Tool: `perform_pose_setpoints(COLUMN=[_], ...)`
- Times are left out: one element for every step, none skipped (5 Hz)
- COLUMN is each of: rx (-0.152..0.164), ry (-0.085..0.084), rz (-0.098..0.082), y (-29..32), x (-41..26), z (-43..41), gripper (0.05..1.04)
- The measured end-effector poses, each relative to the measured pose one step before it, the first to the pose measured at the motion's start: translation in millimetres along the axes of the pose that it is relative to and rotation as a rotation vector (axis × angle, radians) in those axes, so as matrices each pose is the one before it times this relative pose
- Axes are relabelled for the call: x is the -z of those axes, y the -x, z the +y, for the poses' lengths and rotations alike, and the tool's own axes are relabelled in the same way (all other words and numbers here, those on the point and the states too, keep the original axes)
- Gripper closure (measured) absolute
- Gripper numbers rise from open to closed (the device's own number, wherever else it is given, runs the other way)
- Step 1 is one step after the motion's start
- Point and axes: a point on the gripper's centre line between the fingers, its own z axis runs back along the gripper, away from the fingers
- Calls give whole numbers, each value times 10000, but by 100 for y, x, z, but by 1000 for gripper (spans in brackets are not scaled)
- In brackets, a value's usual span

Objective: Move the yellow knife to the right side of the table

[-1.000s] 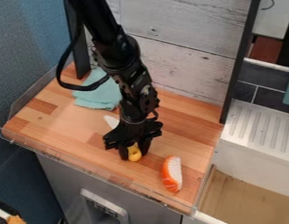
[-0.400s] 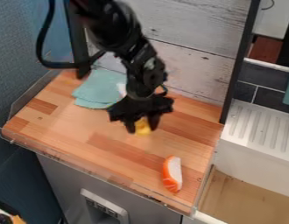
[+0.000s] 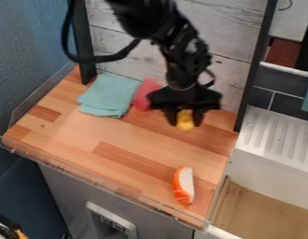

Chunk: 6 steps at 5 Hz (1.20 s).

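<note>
Camera view: my gripper (image 3: 185, 119), fingers pinching the yellow knife (image 3: 185, 123), has swung right and back toward the wooden wall (image 3: 228, 32), carrying it over the right rear of the table (image 3: 113, 140), so probably only lowering and letting go remain.

Fairly bright scene, soft light; its direction cannot be told. A pale sheen is seen on the wooden surface (image 3: 75, 133), below the teal cloth (image 3: 107, 93). The white sink unit (image 3: 272, 140), well right of the cloth, is rendered very light. The blue wall (image 3: 25, 51), left of the cloth, is dimly lit, darker lower down. A thin, soft shadow is cast along the cloth's lower edge. End effector (image 3: 185, 119) and yellow knife (image 3: 185, 122), right of the cloth, are blurred. Red item (image 3: 144, 96), just beside the cloth, smeared too. Detail is lost in the black arm (image 3: 181, 56).
</note>
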Motion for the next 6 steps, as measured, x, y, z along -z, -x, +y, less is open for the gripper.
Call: perform_pose_setpoints(rx=[1419,655,346,-4,10,117], ry=[458,11,-258,-114,403,157], rz=[381,533,394,172,284,216], y=[347,682,468,358,523,241], x=[1363,2145,1494,732,1349,921], z=[-2618,-442,291,285,357,-206], gripper=[571,571,571,571,571,571])
